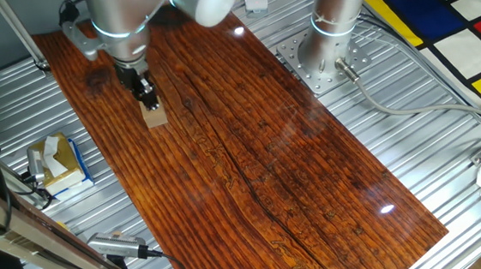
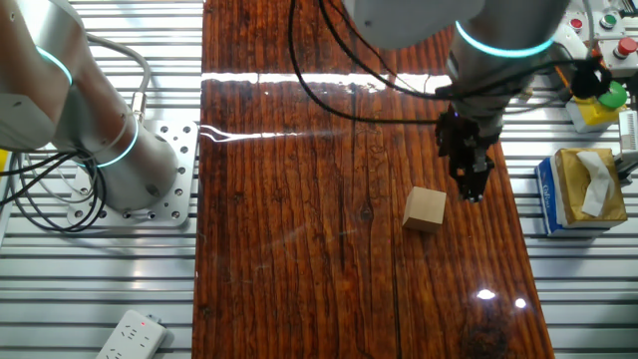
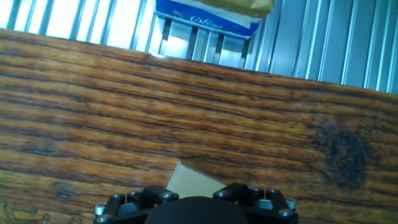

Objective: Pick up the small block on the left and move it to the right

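The small block is a light-tan wooden cube that rests on the dark wooden tabletop at its far left. It also shows in the other fixed view and at the bottom edge of the hand view, partly hidden behind the hand's body. My gripper hangs just above and beside the block and does not hold it. In the other fixed view my gripper stands a little right of the block, with the fingers close together and nothing between them.
A yellow-and-blue box with white tissue sits on the metal slats left of the board; it also shows in the other fixed view and in the hand view. The arm's base stands at the back right. A tool lies near the front left.
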{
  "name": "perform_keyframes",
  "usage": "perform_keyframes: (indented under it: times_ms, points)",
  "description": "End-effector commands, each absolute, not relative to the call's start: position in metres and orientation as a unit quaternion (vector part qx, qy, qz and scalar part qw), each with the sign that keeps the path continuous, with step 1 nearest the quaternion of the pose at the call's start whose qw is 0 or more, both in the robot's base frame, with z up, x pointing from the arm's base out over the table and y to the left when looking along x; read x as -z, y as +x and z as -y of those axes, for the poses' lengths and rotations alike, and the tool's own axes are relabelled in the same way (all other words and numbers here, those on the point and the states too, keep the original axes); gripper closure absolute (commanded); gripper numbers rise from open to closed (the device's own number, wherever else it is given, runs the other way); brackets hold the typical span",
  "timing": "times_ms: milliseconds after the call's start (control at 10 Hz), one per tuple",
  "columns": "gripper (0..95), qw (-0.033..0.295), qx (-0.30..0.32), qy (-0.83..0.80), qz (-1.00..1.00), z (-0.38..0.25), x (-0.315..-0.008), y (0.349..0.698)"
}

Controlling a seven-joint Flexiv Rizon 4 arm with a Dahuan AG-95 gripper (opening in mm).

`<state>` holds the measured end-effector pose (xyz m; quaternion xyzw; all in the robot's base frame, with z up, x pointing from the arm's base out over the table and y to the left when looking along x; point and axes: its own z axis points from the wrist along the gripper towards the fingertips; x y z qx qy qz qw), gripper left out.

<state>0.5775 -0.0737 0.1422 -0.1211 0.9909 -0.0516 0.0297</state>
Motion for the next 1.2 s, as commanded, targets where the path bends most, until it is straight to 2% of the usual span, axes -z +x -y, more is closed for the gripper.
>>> perform_keyframes:
  times_ms: [100, 800, 1200]
  points:
    - [19.0, 0.032, 0.038, -0.128, -0.99, 0.08, -0.137, 0.581]
    - [19.0, 0.034, -0.011, -0.12, -0.992, 0.081, -0.125, 0.584]
    - [19.0, 0.04, -0.001, -0.086, -0.995, 0.082, -0.124, 0.582]
